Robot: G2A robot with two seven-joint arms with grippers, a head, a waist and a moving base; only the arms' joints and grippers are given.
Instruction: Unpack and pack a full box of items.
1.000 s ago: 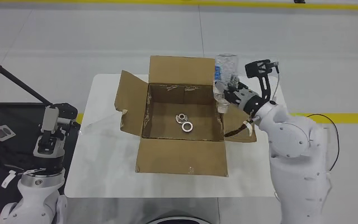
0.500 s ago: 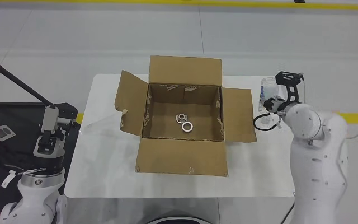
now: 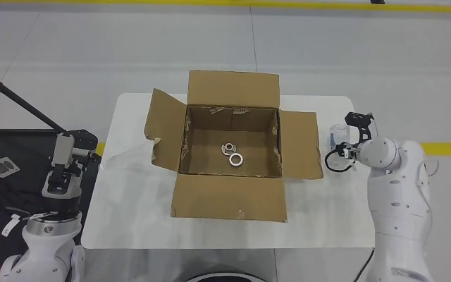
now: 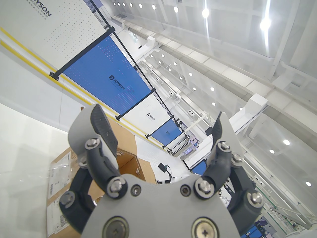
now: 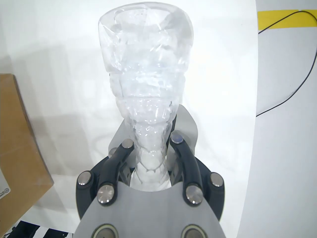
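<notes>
**Right arm.** The right gripper is closed on a clear plastic bottle, and both fingers press into its narrow end. The bottle body is crumpled and its wide base points away from the wrist, toward the white table below. In the top view the bottle sits at the table's right edge, just beyond the right flap of the cardboard box and apart from it. The pictures do not show whether the base touches the tabletop.

**Left arm.** The left gripper is open, with its two ridged pads spread wide and nothing between them. It points upward toward the hall ceiling. In the top view this arm stands off the table's left side, well apart from the box. In the left wrist view, part of the box shows low behind the fingers.

**Box.** The box stands upright at the middle of the table with all four flaps folded outward. Two small ring-shaped items lie on the box floor near its centre, touching or nearly touching one another. Their material cannot be determined.

**Surroundings.** In the right wrist view, a yellow floor stripe and a thin black cable lie on the floor past the table's edge.
</notes>
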